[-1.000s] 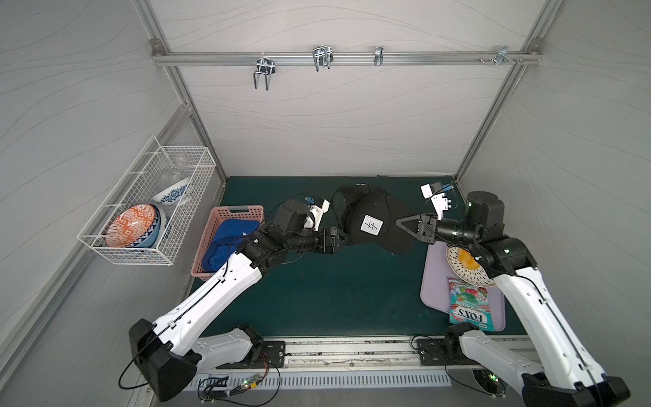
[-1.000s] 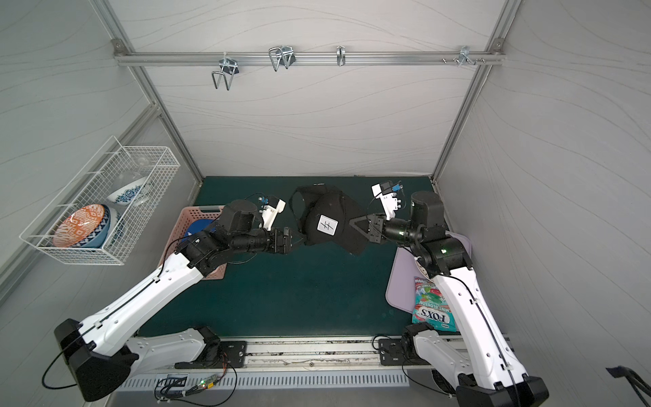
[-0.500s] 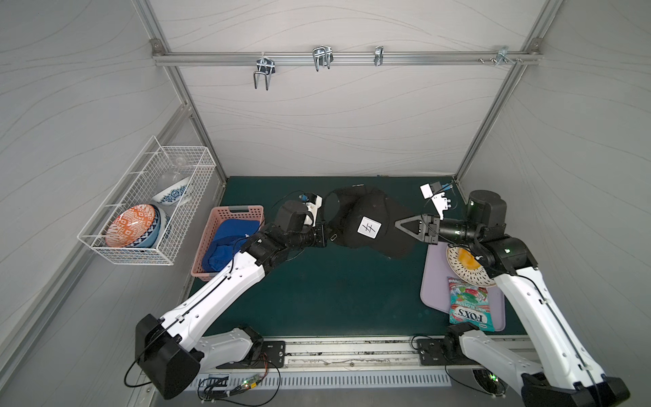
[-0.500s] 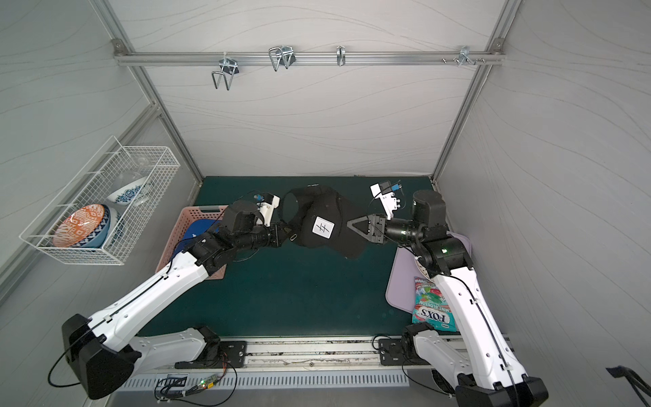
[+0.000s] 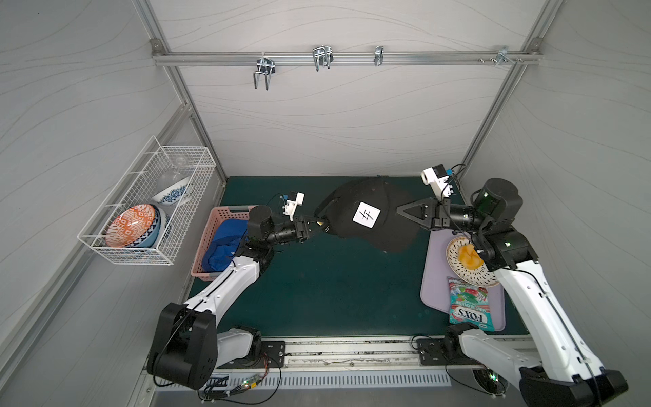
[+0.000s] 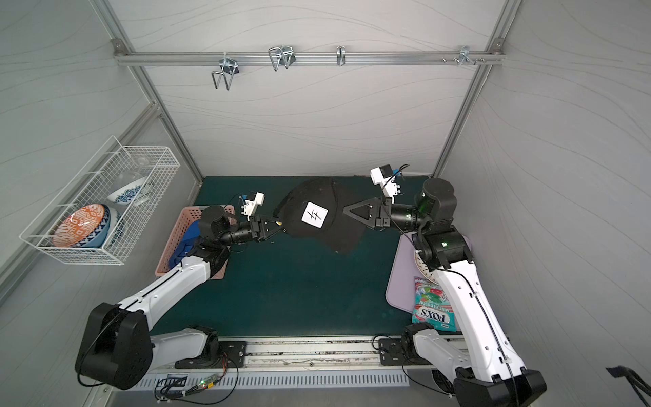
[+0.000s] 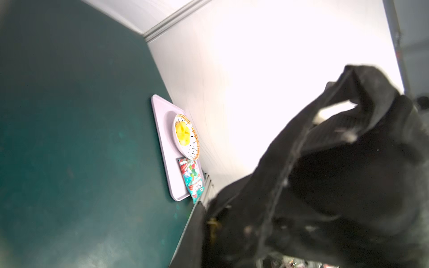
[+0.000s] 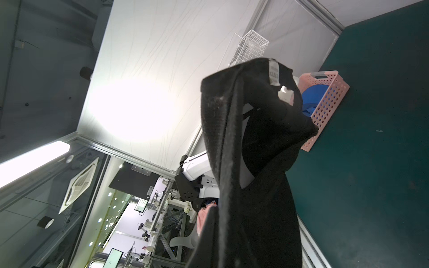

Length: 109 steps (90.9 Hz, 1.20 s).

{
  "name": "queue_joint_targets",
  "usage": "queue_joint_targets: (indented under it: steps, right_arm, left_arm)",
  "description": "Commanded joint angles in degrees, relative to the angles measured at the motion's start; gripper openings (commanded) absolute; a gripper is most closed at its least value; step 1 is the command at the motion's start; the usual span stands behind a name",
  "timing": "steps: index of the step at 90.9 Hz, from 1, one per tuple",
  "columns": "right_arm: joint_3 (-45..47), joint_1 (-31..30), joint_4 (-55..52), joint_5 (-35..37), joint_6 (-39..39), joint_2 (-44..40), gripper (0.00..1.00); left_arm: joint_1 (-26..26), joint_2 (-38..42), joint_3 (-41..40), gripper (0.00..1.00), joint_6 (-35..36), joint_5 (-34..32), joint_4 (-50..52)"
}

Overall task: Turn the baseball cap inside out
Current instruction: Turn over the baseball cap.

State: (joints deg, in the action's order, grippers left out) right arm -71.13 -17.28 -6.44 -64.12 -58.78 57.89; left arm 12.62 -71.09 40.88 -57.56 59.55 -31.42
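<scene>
Both top views are softly and evenly lit and sharp, with scarcely a shadow on the green bench (image 5: pixel 317 292). In the left wrist view, glare blows out the white wall (image 7: pixel 267 69), and the cap (image 7: pixel 336 185), close to the lens, is blurred and dark. In the right wrist view, a bright patch glares on the opposite wall (image 8: pixel 130 109) and a light strip (image 8: pixel 32 160) glows.

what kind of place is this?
Probably a lab test cell: aluminium-framed white walls, left arm and right arm on a front rail, staged props like the wire basket and baseball cap.
</scene>
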Motion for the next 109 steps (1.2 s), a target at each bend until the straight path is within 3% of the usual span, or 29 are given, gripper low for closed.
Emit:
queue_joint_targets:
  steps: [1, 20, 26, 40, 59, 85, 109]
  right_arm:
    - [-2.9, -2.14, 8.81, -0.59, -4.77, -2.66, 0.0]
    - [3.07, -2.24, 10.08, 14.59, -5.39, -3.99, 0.0]
    - [6.16, -2.28, 14.8, 19.09, -8.71, -4.05, 0.0]
    - [9.53, -2.93, 23.93, 26.24, -14.47, -3.66, 0.0]
    - [9.98, -4.74, 25.81, 31.06, -16.63, -4.31, 0.0]
    - [11.83, -9.92, 29.99, 36.53, -21.66, -4.6, 0.0]
    - [17.85, -12.31, 30.08, 40.38, -26.53, -6.89, 0.0]
  left_arm:
    - [-1.28, 0.04, -0.65, 0.51, -2.82, -0.03, -4.9]
    - [-1.28, 11.16, -6.95, 0.92, -7.38, -13.6, -11.2]
    - [-1.3, 14.55, -10.13, 1.0, -9.71, -17.09, -14.05]
    - [1.11, 15.54, -10.94, 1.0, -16.16, -16.41, -25.03]
    - [12.49, 10.39, -1.96, 1.0, -12.01, -18.39, -27.47]
    - [15.15, 1.15, 8.32, 1.0, -11.18, -23.59, -35.73]
    - [14.98, 1.38, 13.71, 0.99, -0.93, -29.77, -36.85]
